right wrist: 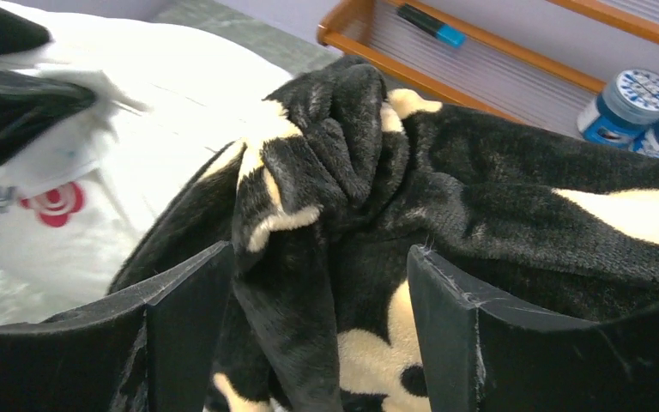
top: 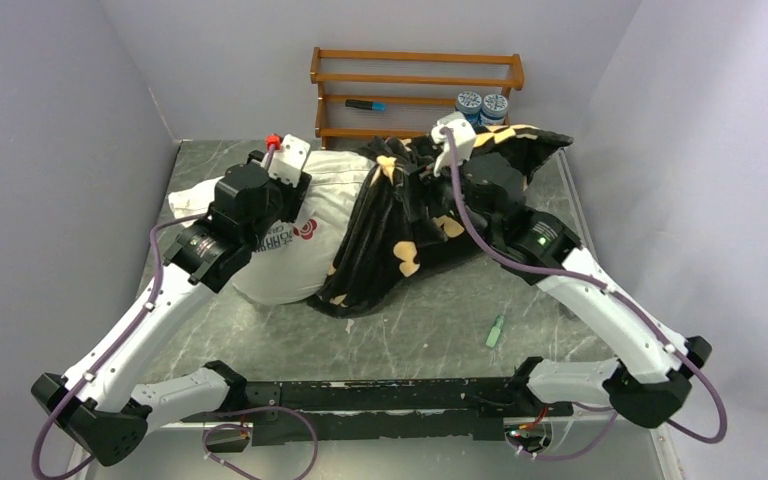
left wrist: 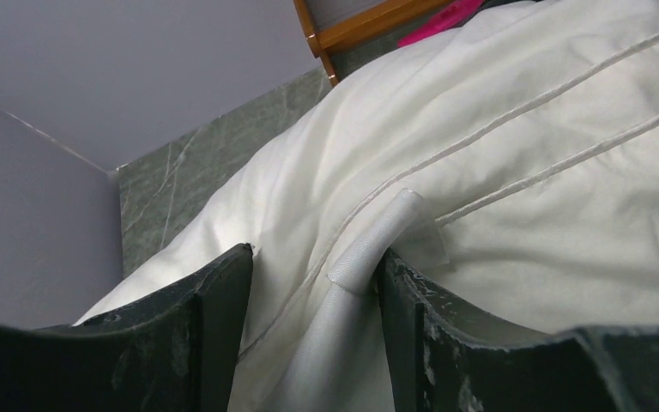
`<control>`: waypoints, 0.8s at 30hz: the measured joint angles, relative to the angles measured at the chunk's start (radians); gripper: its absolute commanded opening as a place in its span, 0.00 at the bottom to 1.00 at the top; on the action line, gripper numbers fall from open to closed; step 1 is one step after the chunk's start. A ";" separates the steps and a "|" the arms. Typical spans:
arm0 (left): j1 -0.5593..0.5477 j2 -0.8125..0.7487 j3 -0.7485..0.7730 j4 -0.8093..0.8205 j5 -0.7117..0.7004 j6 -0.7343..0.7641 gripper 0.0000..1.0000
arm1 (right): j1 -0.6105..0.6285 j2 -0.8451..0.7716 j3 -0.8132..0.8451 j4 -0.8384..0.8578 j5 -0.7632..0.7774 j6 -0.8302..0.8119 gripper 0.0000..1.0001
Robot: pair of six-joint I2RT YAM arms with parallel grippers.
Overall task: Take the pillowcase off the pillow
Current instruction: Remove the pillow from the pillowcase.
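Observation:
The white pillow (top: 310, 215) lies on the table with its left half bare and a red logo showing. The black flowered pillowcase (top: 410, 230) is bunched over its right half. My left gripper (left wrist: 313, 266) is open over the pillow's far edge. A fold of the pillow (left wrist: 523, 172) and its white tag (left wrist: 377, 236) lie between the fingers, the tag against the right one. My right gripper (right wrist: 319, 257) is open at the top of the pillowcase (right wrist: 498, 197), with a loose ridge of black plush standing between its fingers.
A wooden rack (top: 415, 85) stands at the back wall, holding two blue-lidded jars (top: 481, 105) and a blue-tipped marker (top: 365, 104). A small green object (top: 496, 330) lies on the table in front of the pillowcase. Walls close in on both sides.

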 measured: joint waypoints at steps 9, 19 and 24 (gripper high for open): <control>0.000 0.023 -0.033 0.053 -0.023 -0.019 0.61 | 0.000 -0.164 -0.173 0.042 -0.167 0.064 0.82; 0.017 0.182 -0.026 0.192 -0.071 -0.018 0.60 | 0.008 -0.341 -0.534 0.079 -0.222 0.179 0.83; 0.024 0.217 -0.016 0.222 -0.071 -0.021 0.60 | 0.053 -0.348 -0.740 0.255 -0.220 0.285 0.86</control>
